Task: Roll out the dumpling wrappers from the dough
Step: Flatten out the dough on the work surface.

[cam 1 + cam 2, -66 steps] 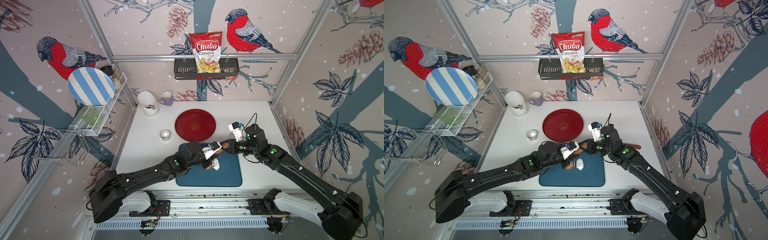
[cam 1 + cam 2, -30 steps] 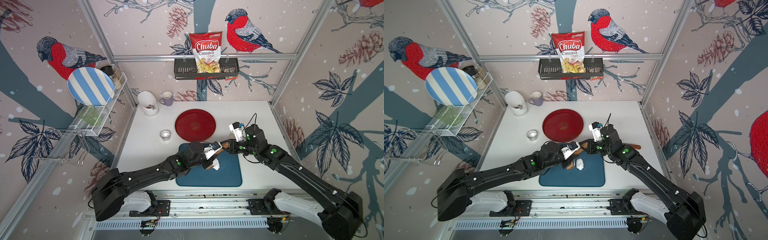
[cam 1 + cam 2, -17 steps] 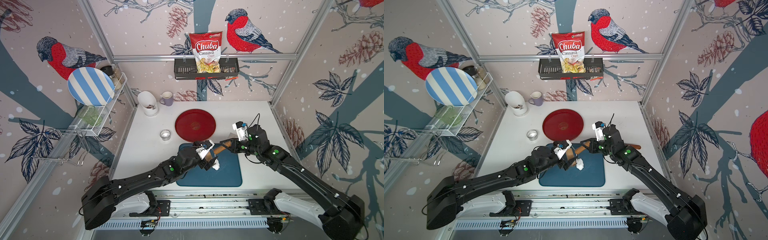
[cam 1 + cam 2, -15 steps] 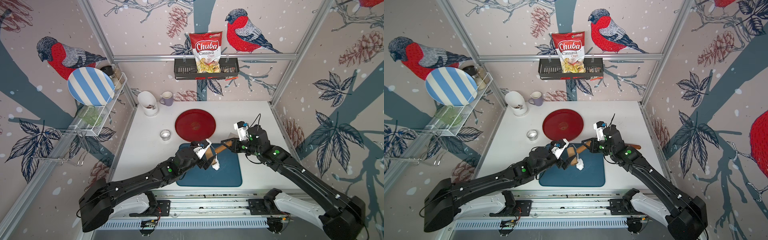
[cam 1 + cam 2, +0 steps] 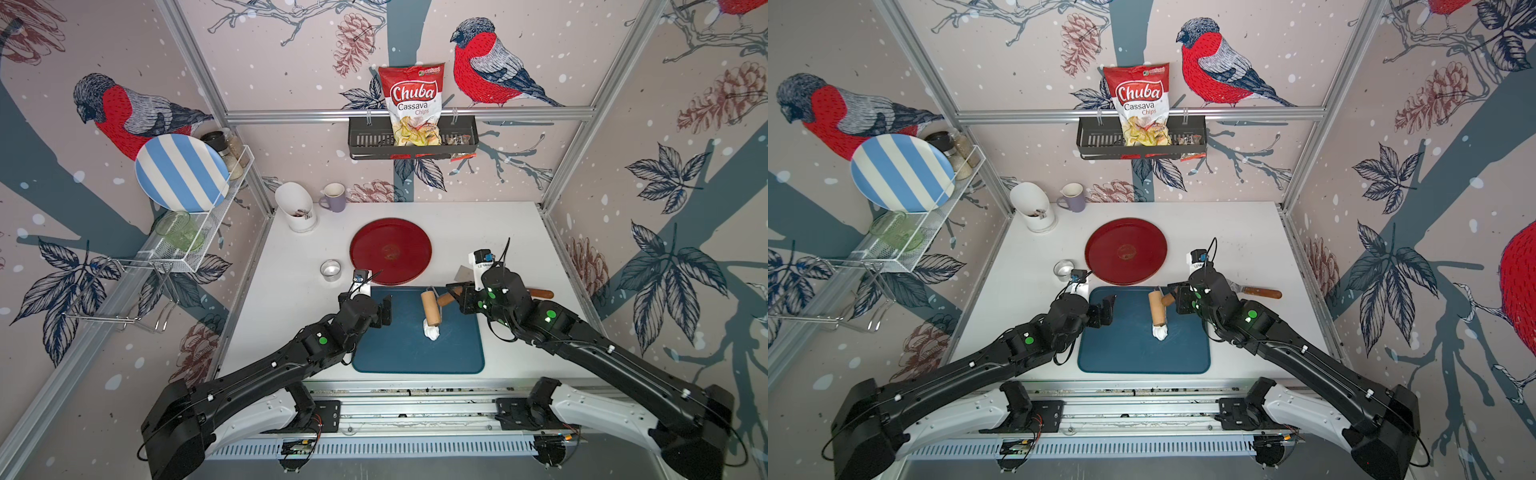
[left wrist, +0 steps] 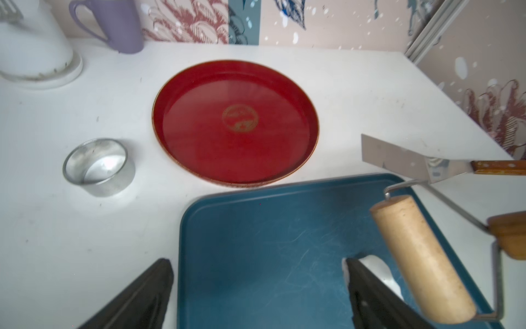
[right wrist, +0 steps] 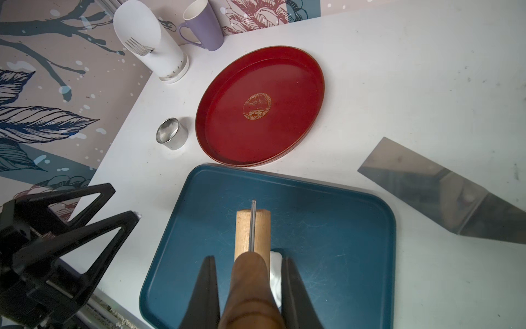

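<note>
- On the white table point(image 5: 478, 232), largest piece: blue tray point(image 5: 395, 349), lying loose with nothing pinning it. I judge that a hard stroke could shove it into the red plate point(image 5: 374, 266), which sits empty just beside its far edge.
- Left gripper point(image 5: 388, 311): jaws spread wide, holding nothing, hanging over the tray's left far corner. It steadies neither tray nor dough, so any slip goes unchecked.
- Right gripper point(image 7: 248, 265): closed on the wooden handle of the roller point(image 5: 431, 307). I suspect the rounded handle could twist in this grip under load and let the drum skew.
- Spatula point(image 7: 427, 185): flat on the table, near the right arm. A wide swing might knock it.
- Ring cutter point(image 5: 331, 270): upright, well apart from the tray, at no risk.
- Dough point(image 5: 431, 331): small white crumpled lump with folds, not flattened, on the tray right of its middle.
  - It shows at the near end of the drum, not under the drum's middle. I cannot tell whether the two touch.
  - From that spot it may squeeze out sideways, or stick to the wood and lift off.
  - No dumpling wrappers are in view.
</note>
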Tool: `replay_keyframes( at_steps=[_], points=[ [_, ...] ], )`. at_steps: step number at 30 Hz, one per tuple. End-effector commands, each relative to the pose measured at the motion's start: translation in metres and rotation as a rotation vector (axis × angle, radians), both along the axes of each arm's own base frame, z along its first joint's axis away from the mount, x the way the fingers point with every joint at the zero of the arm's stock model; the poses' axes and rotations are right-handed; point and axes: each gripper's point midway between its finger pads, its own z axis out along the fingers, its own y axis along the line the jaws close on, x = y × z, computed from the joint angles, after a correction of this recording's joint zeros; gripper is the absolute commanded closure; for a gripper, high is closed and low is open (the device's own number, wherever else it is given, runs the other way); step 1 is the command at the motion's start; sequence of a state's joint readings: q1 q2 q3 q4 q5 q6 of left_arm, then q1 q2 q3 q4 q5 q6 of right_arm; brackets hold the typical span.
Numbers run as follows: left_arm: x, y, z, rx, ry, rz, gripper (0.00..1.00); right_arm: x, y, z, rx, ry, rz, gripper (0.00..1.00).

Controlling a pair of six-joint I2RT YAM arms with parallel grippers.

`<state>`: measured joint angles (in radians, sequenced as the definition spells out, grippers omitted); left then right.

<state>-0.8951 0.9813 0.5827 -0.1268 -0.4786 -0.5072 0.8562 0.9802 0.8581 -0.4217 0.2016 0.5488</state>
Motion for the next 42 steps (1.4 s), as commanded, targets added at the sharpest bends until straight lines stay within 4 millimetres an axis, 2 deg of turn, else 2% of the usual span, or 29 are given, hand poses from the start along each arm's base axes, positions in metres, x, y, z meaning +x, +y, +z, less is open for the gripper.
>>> replay_keyframes(
  at_steps=[1,4,9,16,18,22,24,29,34,42],
  points=[
    [-0.01,0.019,-0.031,0.039,0.124,0.081,0.05,0.004,-0.011,0.006,-0.011,-0.032,-0.067,1.0],
    [-0.015,0.024,-0.052,0.06,0.19,0.09,0.08,0.003,-0.015,0.004,-0.007,-0.025,-0.083,1.0],
    [-0.013,0.034,-0.087,0.057,0.317,0.11,0.2,-0.002,-0.011,0.0,0.021,0.019,-0.075,1.0],
    [-0.009,0.046,-0.117,0.037,0.418,0.134,0.27,-0.003,-0.009,0.0,0.04,0.011,-0.071,1.0],
    [-0.008,0.049,-0.124,0.037,0.437,0.133,0.32,-0.002,-0.008,0.001,0.043,0.004,-0.068,1.0],
    [0.001,0.051,-0.131,0.026,0.444,0.142,0.46,-0.001,-0.007,0.004,0.052,-0.014,-0.062,1.0],
    [0.007,0.05,-0.133,0.019,0.448,0.144,0.56,-0.001,-0.007,0.004,0.049,-0.018,-0.06,1.0],
    [0.016,0.048,-0.143,0.013,0.468,0.146,0.72,0.0,-0.008,0.004,0.043,-0.02,-0.062,1.0],
    [0.016,0.046,-0.152,0.014,0.495,0.152,0.86,-0.001,-0.009,0.005,0.046,-0.021,-0.067,1.0],
    [0.009,0.053,-0.154,-0.004,0.495,0.187,1.0,-0.002,-0.018,0.004,0.017,-0.025,-0.087,1.0]
  ],
)
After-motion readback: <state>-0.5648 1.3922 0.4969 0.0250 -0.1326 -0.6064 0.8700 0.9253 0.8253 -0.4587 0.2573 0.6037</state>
